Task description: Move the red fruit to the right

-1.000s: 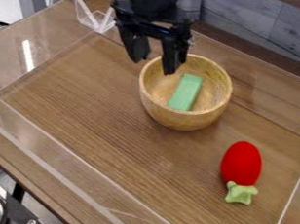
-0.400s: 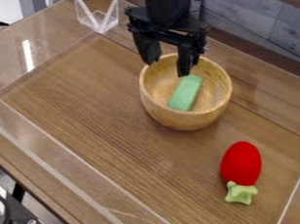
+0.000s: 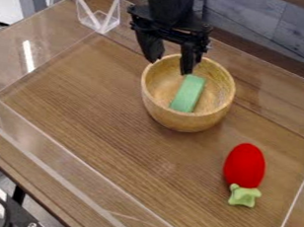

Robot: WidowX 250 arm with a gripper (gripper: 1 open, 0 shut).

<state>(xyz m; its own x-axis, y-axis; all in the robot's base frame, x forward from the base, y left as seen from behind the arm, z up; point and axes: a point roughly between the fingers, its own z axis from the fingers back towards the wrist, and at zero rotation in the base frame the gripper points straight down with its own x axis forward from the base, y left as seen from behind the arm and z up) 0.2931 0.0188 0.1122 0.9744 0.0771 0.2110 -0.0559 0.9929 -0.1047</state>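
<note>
The red fruit [image 3: 245, 165] is a small matte strawberry-shaped toy with a light green stem end pointing toward the front; it lies on the wooden table at the right front. My black gripper [image 3: 171, 54] hangs open above the back rim of the wooden bowl [image 3: 214, 108], far to the back left of the fruit, with nothing between its fingers. A flat green block [image 3: 188, 93] lies inside the bowl, just in front of the fingertips.
Clear acrylic walls [image 3: 21, 135] fence the wooden tabletop on all sides, with a transparent corner bracket [image 3: 96, 17] at the back left. Bare wood stretches across the left and front of the enclosure.
My gripper has shifted a little to the right over the bowl's back rim since the earliest frame, staying open. The red fruit, the bowl and the green block have not moved.
</note>
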